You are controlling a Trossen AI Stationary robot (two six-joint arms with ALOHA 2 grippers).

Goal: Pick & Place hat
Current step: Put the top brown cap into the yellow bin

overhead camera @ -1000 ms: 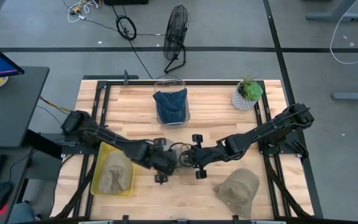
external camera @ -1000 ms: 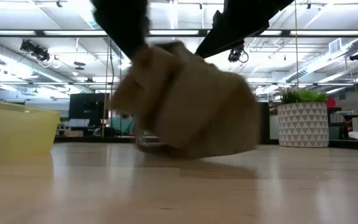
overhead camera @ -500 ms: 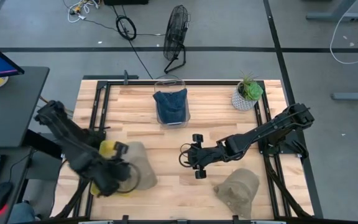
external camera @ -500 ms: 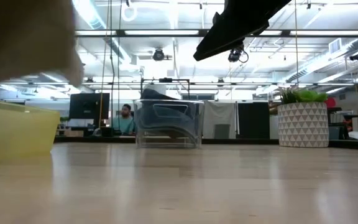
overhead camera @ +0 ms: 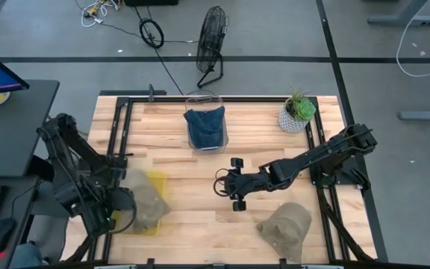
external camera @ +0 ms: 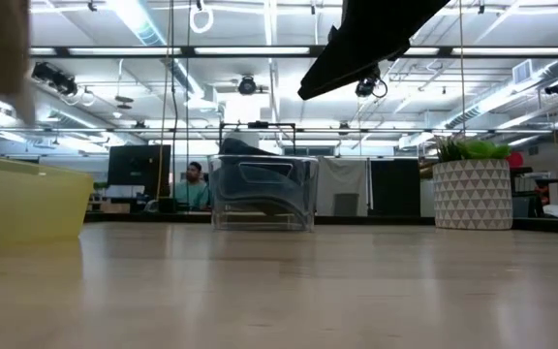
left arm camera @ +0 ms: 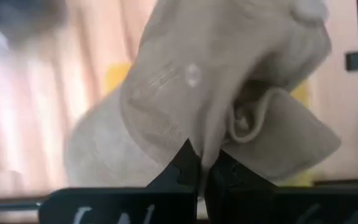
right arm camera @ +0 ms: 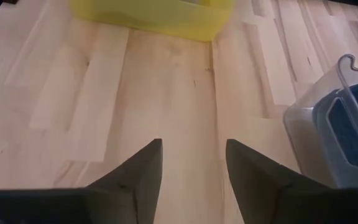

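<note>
Presently the left tool (left arm camera: 201, 177) is clamped on a fold of a tan hat (left arm camera: 229, 93), which hangs from its fingers above the yellow bin (overhead camera: 154, 196) at the counter's (overhead camera: 260, 142) left front corner. Below the held hat, another tan hat (left arm camera: 104, 155) lies in that bin. The right tool (right arm camera: 191, 168) hovers with fingers spread over bare wood mid-counter. Behind it sits a clear bin (overhead camera: 205, 123) holding a blue hat (overhead camera: 204, 124); a third tan hat (overhead camera: 286, 228) lies toward the front right.
</note>
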